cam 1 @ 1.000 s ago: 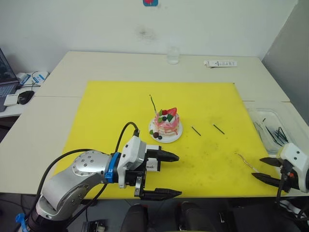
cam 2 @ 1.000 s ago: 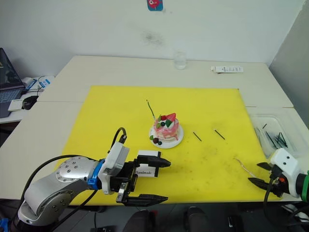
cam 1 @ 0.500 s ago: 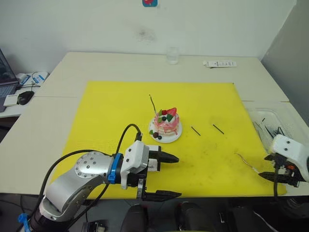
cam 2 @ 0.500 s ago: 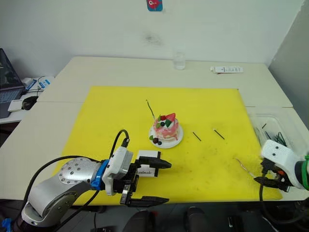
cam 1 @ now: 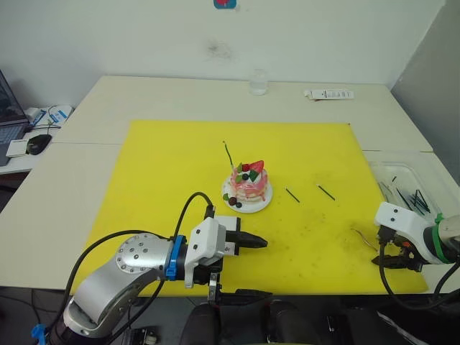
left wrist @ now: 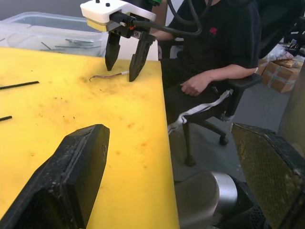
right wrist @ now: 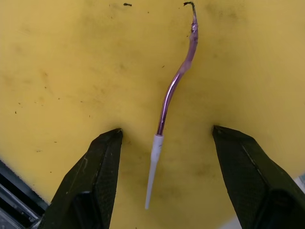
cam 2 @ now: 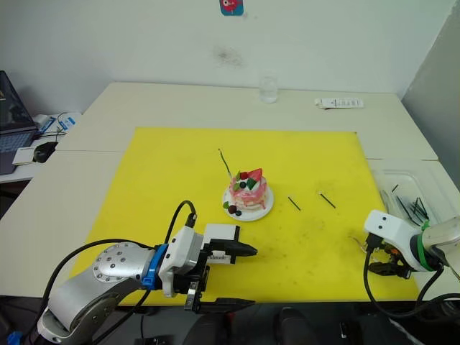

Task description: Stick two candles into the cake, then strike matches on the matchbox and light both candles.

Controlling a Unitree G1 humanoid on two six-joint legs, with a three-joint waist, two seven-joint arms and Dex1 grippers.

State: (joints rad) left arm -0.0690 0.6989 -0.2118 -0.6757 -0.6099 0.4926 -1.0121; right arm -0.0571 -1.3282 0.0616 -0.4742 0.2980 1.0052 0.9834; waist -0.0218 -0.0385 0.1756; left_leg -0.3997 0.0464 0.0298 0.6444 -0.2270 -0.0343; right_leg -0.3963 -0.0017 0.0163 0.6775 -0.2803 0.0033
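The pink cake sits on its white plate mid-mat, with one thin candle standing in it. The other candle lies flat near the mat's front right corner. My right gripper points down over it, open, one finger on each side, not touching it; the left wrist view shows the same. My left gripper hovers open at the mat's front edge, beside the white matchbox, holding nothing. Two black matches lie right of the cake.
A clear plastic bin with several black sticks stands off the mat's right edge. A glass and a white tube are at the table's far side. A person sits in a chair by the front edge.
My right gripper has turned downward to straddle the lying candle. My left gripper has shifted slightly toward the front edge, still open.
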